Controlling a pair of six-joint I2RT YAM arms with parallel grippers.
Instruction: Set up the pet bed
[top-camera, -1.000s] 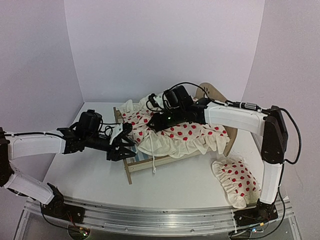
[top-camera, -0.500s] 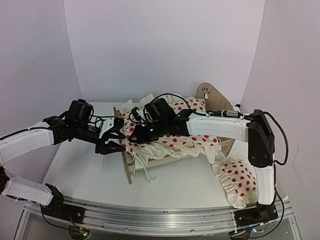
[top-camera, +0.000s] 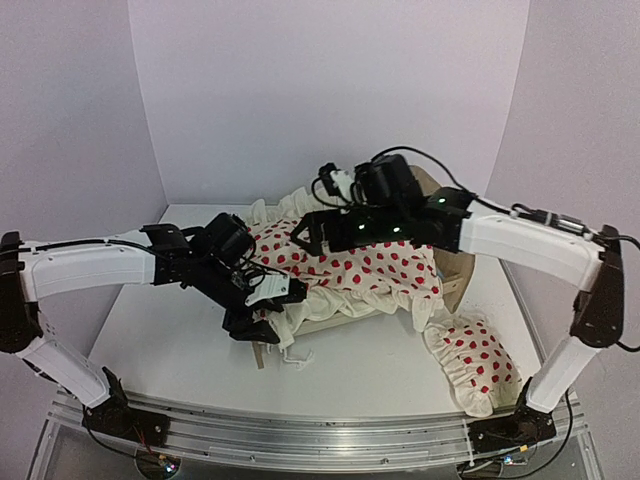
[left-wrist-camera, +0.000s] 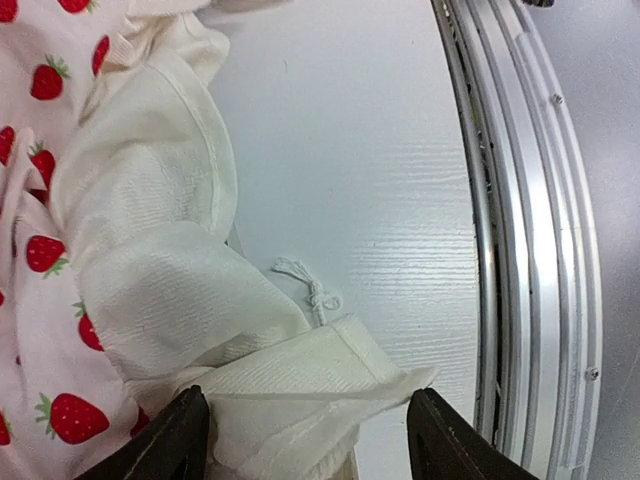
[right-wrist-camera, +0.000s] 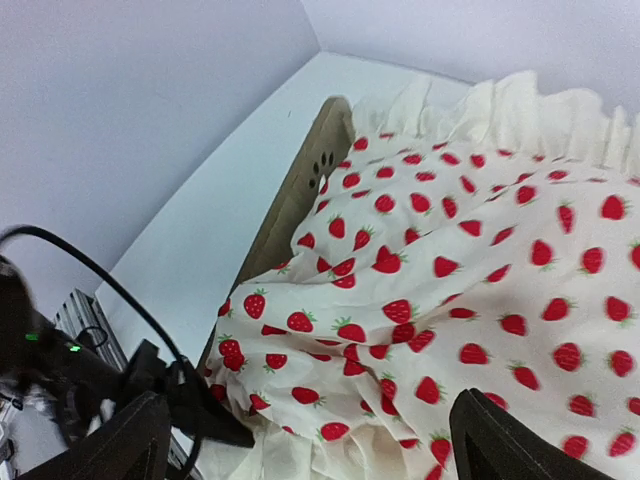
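The pet bed (top-camera: 462, 275) stands mid-table under a cream strawberry-print blanket (top-camera: 370, 268) that hides its mattress. Its paw-print footboard (right-wrist-camera: 318, 172) shows in the right wrist view. My left gripper (top-camera: 262, 300) is at the bed's near foot corner. Its jaws (left-wrist-camera: 305, 400) stand wide apart with a slack fold of the blanket's cream ruffle (left-wrist-camera: 300, 385) lying between the fingers. My right gripper (top-camera: 308, 232) hovers above the blanket's middle (right-wrist-camera: 430, 270), open (right-wrist-camera: 310, 425) and holding nothing.
A matching strawberry pillow (top-camera: 472, 365) lies on the table at the front right, next to the right arm's base. A drawstring (left-wrist-camera: 310, 290) trails off the blanket onto the white table. The metal rail (left-wrist-camera: 520, 230) runs along the near edge.
My right gripper opened, let go of the blanket and rose toward the headboard. The blanket now lies spread over the bed. My left gripper moved toward the near edge at the foot corner and widened.
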